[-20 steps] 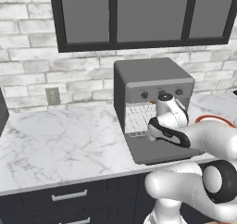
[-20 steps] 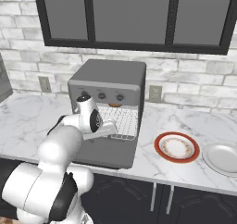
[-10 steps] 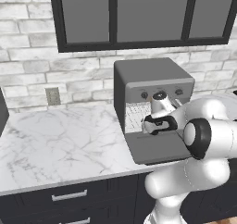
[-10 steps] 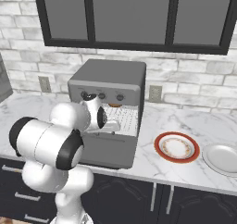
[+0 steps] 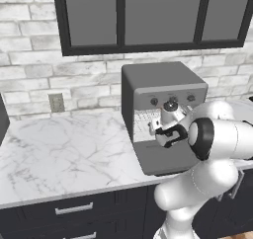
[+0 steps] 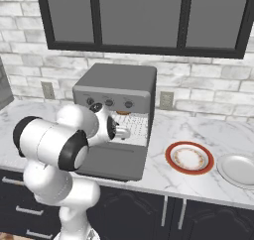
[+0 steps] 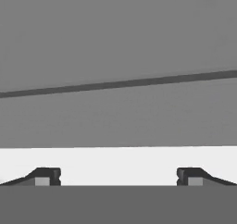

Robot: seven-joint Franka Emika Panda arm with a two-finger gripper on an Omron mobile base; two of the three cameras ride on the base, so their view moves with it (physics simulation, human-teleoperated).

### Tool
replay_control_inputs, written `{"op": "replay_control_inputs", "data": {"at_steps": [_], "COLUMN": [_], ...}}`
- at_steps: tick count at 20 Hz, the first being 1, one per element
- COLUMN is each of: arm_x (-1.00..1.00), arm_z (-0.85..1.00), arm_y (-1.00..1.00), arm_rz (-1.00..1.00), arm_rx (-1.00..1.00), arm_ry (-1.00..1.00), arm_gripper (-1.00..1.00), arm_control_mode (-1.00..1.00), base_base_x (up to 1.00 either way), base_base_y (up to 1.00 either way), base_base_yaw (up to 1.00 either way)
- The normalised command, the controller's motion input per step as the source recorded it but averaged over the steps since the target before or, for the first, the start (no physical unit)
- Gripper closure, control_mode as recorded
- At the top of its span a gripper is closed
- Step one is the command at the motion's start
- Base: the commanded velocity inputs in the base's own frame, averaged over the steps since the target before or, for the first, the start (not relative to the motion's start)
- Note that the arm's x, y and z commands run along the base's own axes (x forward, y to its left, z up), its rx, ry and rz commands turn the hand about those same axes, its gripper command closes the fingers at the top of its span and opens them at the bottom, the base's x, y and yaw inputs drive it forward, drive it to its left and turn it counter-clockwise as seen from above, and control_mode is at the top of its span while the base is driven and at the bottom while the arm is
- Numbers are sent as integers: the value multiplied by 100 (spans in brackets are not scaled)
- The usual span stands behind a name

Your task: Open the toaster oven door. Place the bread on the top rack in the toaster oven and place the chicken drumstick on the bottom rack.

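**Marble counter, oven door down, hand empty at the opening**

White marble is running along the counter (image 5: 64, 149) under a grey brick wall and dark-framed cabinets; the toaster oven (image 5: 158, 82) is standing on it, and the toaster oven door (image 6: 116, 162) is lying folded down flat at the front, so the opening step is looking done; wire shelving (image 6: 134, 127) is showing silvery-white inside the cavity, though which rack is which I cannot tell from here; something golden-brown (image 6: 123, 113), probably the bread, is peeking at the top of the opening, too small to be sure of; the chicken drumstick I am not making out anywhere; a red-rimmed plate (image 6: 189, 158) and a plain white plate (image 6: 238, 169) are sitting on the counter to the oven's right, well apart from it

The gripper (image 7: 118, 177) is hanging just in front of the cavity, above the lowered door, with its fingertips (image 7: 44, 176) spread wide and nothing between them

By my judgement, bread is going to be light, soft and easily crushed, so a gentle pinch across its middle is suiting it; a drumstick is likely being heavier at the meaty end and slippery, so gripping the thick part is seeming safer than the bone; the wire racks are looking thin, so food is needing setting down squarely
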Motion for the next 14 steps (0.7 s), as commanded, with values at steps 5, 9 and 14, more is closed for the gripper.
{"op": "replay_control_inputs", "data": {"at_steps": [5, 9, 14], "arm_x": [-39, -100, -100], "arm_z": [48, 69, 88], "arm_y": [1, 5, 8], "arm_rz": [-6, 0, 0], "arm_rx": [6, 10, 9], "arm_ry": [-7, 0, 0], "arm_gripper": [-100, -100, -100], "arm_control_mode": [-100, -100, -100], "base_base_x": [0, 0, 0], "base_base_y": [0, 0, 0], "base_base_yaw": [0, 0, 0]}}
